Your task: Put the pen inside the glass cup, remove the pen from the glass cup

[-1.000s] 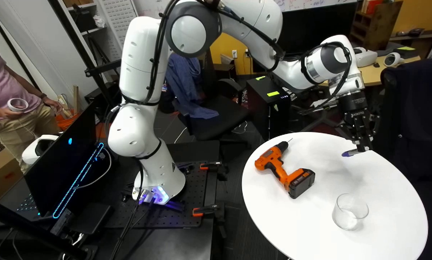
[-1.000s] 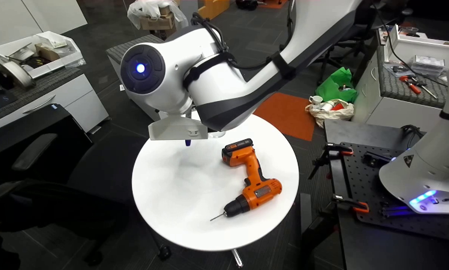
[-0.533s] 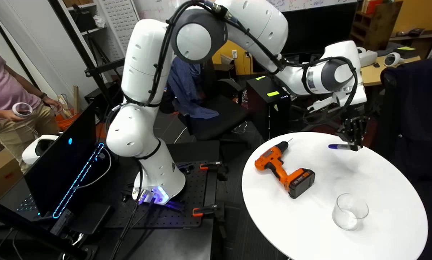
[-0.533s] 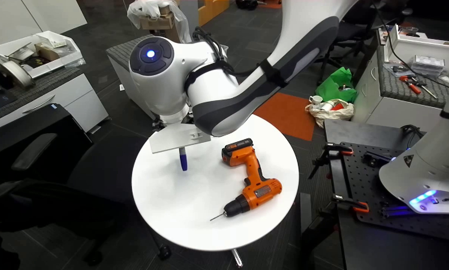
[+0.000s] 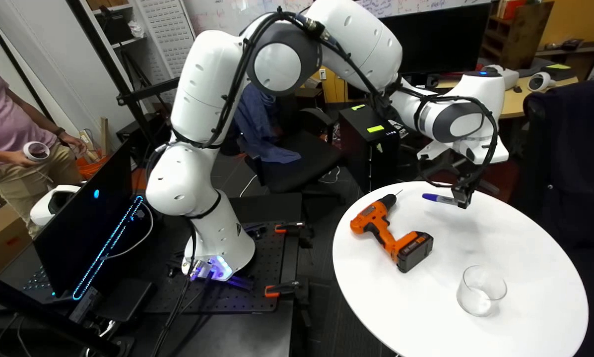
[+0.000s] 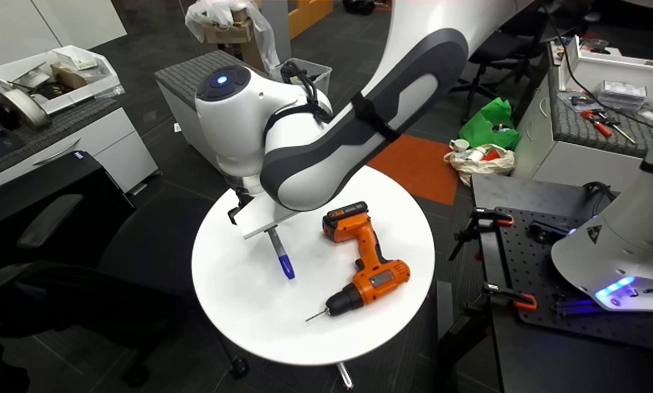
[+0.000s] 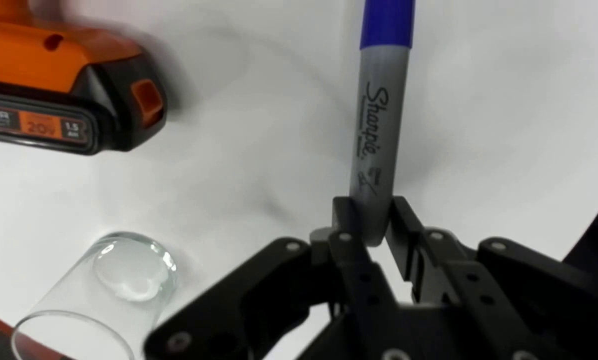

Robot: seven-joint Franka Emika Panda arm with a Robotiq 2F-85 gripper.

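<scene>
In an exterior view, the gripper (image 5: 461, 201) pinched the pen (image 5: 438, 199) by its gray end over the white table (image 5: 535, 258), nearer the orange drill (image 5: 391, 237) than a moment before, while the glass cup (image 5: 480, 292) stayed put. In an exterior view, more of the pen poked out from under a white plate (image 6: 262, 216) than before, but the grip and the cup were hidden. In the wrist view, two black fingers (image 7: 346, 214) squeezed the pen, and bits of its blue cap (image 7: 387, 22), the drill and the cup were cut off.
</scene>
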